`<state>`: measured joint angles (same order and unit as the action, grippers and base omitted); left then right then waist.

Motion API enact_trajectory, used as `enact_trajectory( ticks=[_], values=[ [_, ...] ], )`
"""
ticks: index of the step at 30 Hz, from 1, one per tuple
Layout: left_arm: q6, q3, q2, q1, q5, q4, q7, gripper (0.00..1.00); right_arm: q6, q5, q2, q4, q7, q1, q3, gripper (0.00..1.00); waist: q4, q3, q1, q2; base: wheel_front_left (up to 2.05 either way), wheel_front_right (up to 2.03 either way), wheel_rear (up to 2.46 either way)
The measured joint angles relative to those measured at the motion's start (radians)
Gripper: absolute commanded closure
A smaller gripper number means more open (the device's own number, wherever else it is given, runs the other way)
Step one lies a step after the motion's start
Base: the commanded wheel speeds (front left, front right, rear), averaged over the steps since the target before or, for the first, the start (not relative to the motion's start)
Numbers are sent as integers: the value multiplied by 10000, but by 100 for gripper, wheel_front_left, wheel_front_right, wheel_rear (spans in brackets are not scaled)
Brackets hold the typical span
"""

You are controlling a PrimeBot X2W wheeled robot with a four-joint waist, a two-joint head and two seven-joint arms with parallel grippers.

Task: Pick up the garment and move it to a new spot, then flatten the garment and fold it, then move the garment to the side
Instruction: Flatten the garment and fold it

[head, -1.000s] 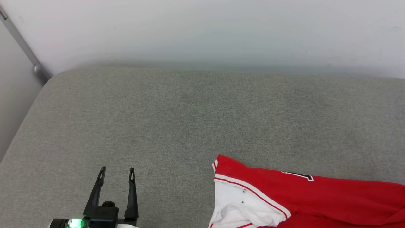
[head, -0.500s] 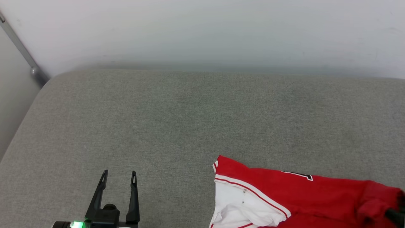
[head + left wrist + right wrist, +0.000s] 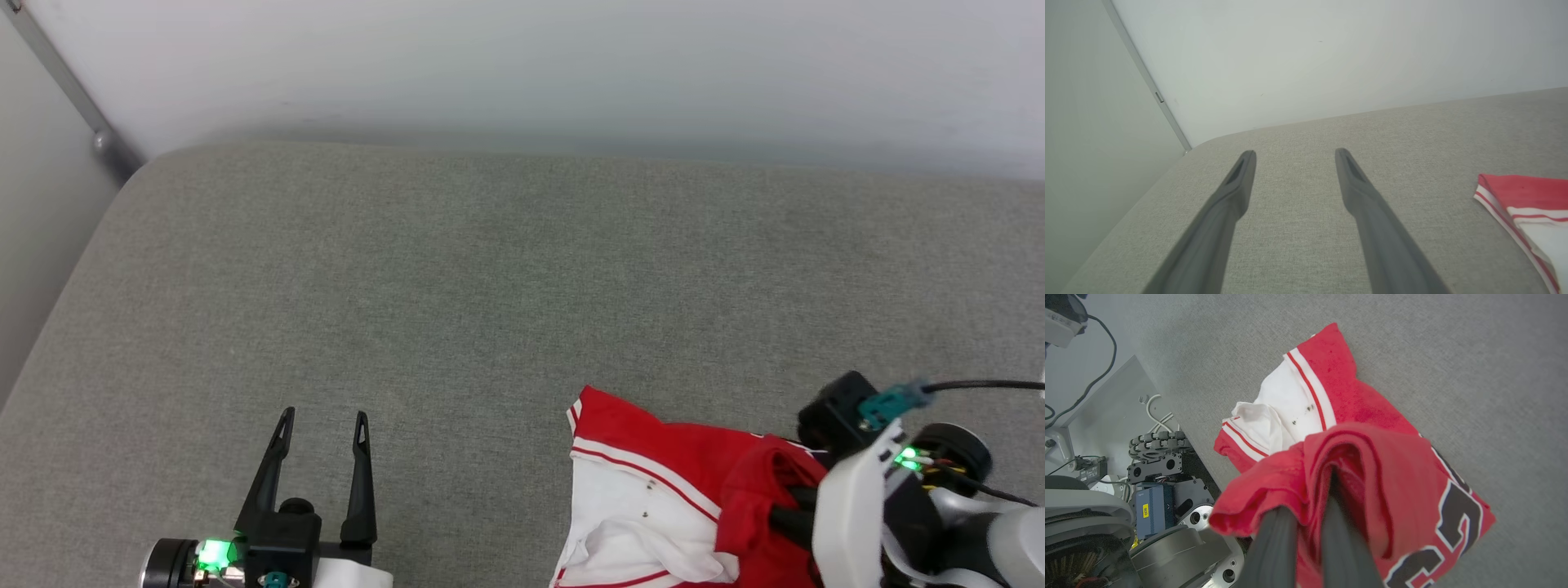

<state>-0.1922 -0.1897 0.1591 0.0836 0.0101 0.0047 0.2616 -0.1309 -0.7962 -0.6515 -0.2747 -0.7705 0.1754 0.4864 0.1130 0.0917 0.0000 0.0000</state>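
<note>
A grey upholstered surface point(image 3: 457, 278) carries the red jersey point(image 3: 653, 445) at its near right. The right wrist view reveals its dark lettering point(image 3: 1453, 510) and the right gripper point(image 3: 1310, 514) pinched on a raised red fold. The left gripper point(image 3: 322, 425) is spread wide, empty.

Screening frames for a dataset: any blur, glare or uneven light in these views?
Head view: soft even light, no glare, sharp; a green lamp glows by the left gripper. Left wrist view: cushion sharp, fingers soft near the lens. Right wrist view: garment sharp, right gripper's fingers blurred close up.
</note>
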Motion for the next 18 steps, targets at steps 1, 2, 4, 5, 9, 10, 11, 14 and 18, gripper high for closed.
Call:
enact_trajectory(
  ticks=[1,2,4,5,9,10,11,14,18],
  values=[
    [10,-4,-19,-65,0,6,0,0,0,-8,111,201,8,322,318,100,50,44,0,0,0,0,0],
    [48,-12,-31,-113,-2,4,0,0,0,-19,230,374,50,609,637,100,96,88,0,0,0,0,0],
    [52,-12,-59,-168,0,8,0,0,0,2,336,779,94,1186,1267,100,182,191,0,0,0,0,0],
    [67,-19,-77,-217,0,6,0,0,0,-2,416,995,151,1452,1499,100,226,248,0,0,0,0,0],
    [77,-38,-125,-319,-2,-4,0,0,0,29,681,1981,393,2454,2452,100,361,498,0,0,0,0,0],
    [77,-48,-138,-334,-2,-4,0,0,0,42,742,2228,424,2674,2681,100,386,559,0,0,0,0,0],
    [77,-42,-153,-373,-2,-6,0,0,0,42,821,2466,487,2853,2918,100,408,622,1,0,0,0,0],
    [77,-40,-213,-527,-2,-2,0,0,0,46,1009,3427,692,3414,3927,100,465,853,0,0,0,0,0],
    [92,-40,-249,-646,-2,10,0,0,0,19,1064,4128,1200,3746,4730,100,500,967,1,0,0,0,0]
  ],
)
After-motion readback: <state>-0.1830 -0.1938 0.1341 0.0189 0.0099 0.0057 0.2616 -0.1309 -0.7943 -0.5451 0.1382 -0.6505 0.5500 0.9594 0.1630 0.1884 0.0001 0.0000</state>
